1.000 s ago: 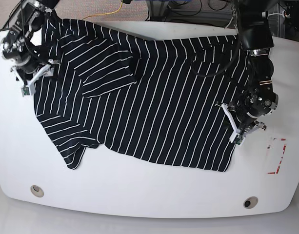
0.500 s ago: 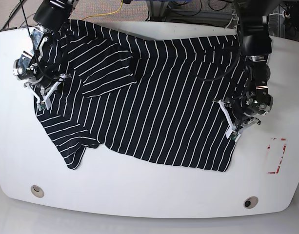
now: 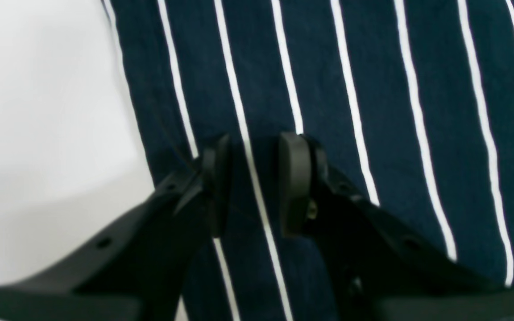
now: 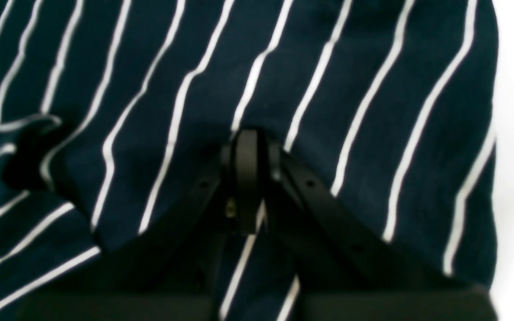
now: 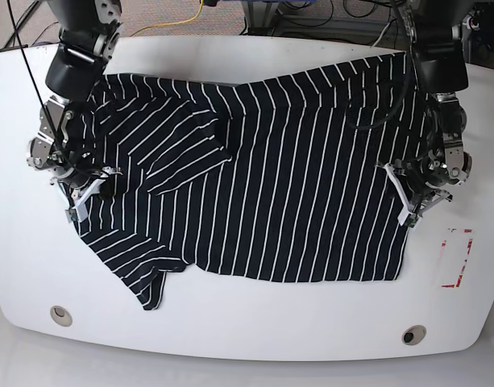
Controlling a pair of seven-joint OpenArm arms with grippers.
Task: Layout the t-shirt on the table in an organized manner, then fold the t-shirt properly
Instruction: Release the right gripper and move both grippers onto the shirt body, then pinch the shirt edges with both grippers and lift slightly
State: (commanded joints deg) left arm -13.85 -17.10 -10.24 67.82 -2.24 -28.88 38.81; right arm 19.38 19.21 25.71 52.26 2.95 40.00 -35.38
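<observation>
On table (image 5: 247, 334): t-shirt (image 5: 279, 185) spread, one sleeve folded over chest.

The t-shirt (image 5: 271, 185) lies spread on the table (image 5: 247, 334), covering its centre and far part. The right gripper (image 5: 79, 200) sits at the garment's left edge, the left gripper (image 5: 409, 211) at its right edge — both on the cloth. One sleeve (image 5: 138, 270) points near-left.
</observation>
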